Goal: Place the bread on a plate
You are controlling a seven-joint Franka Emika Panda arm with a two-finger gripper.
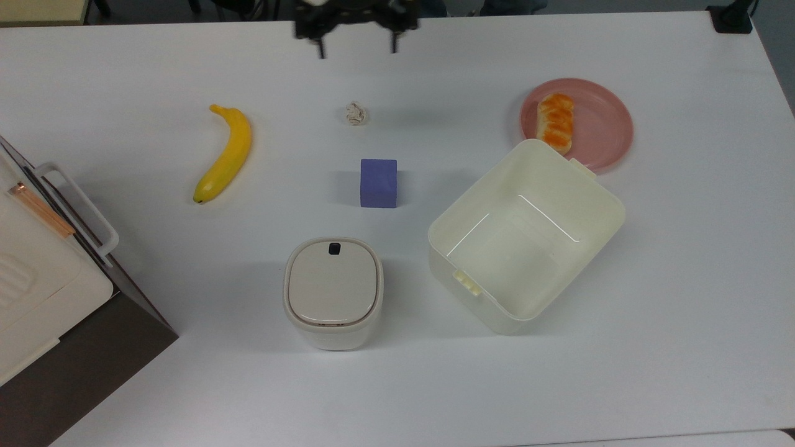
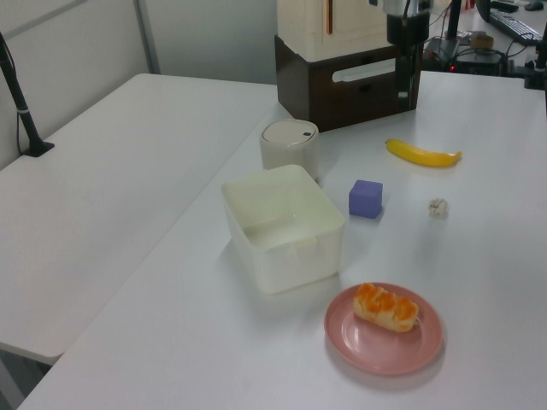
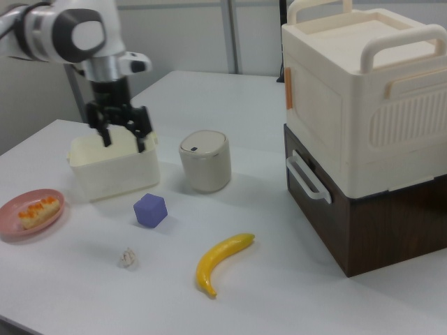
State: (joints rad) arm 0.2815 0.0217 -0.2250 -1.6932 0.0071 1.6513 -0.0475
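The scene is a white table [image 1: 683, 279] in an office-type room, with a second table alongside in the left view.

**Fingers.** The gripper [image 1: 356, 45] hangs at the far edge of the table in the top view, above the surface. Its fingers [image 3: 105, 135] are spread apart and hold nothing. In the right view the gripper [image 3: 123, 135] appears in front of the cream tub [image 3: 112, 167].

**Surroundings.** Nearest below the gripper in the top view lies a small whitish wad [image 1: 356, 113], then a purple cube [image 1: 378, 182]. A banana [image 1: 227, 152] lies toward the top view's left. A lidded round container [image 1: 333, 292] and the cream tub [image 1: 528, 236] stand nearer the camera.

**Risks.**
- The task appears complete, so any further descent near the plate could disturb the result.
- The bread [image 1: 556, 122] sits toward the plate's side nearest the tub, not centred. A knock to the plate [image 1: 605, 127] or tub could roll it off.
- A low sweep across the table could strike the wad or cube.

**Position of the task object.** The bread rests on the pink plate, just beside the tub's corner. It lies well apart from the fingers, toward the top view's right, with bare table between them.
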